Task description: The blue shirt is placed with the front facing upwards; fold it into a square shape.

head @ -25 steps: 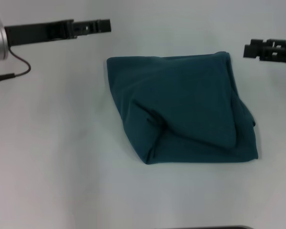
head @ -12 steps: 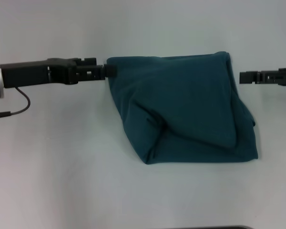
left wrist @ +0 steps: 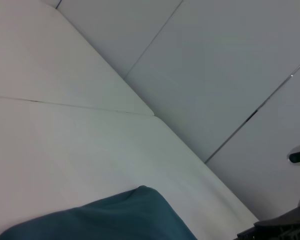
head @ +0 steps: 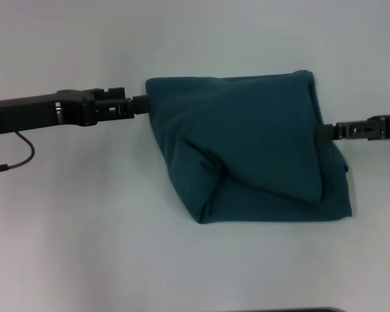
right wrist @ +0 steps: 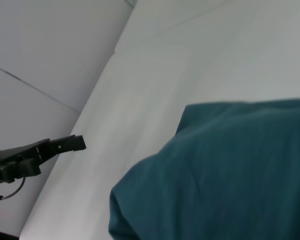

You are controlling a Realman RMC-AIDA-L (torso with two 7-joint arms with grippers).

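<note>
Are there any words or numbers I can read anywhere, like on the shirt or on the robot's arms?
None: no word, number or sign can be read in any view.
The blue shirt is folded, and only plain cloth shows; no letters are on the part that faces up.
The left gripper and the right gripper, at the shirt's two side edges, show no label.
The white table bears no print.

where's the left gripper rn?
Head view: the left gripper is at the upper left edge of the folded dark teal-blue shirt on the white table; the right gripper meets the opposite edge.
</note>
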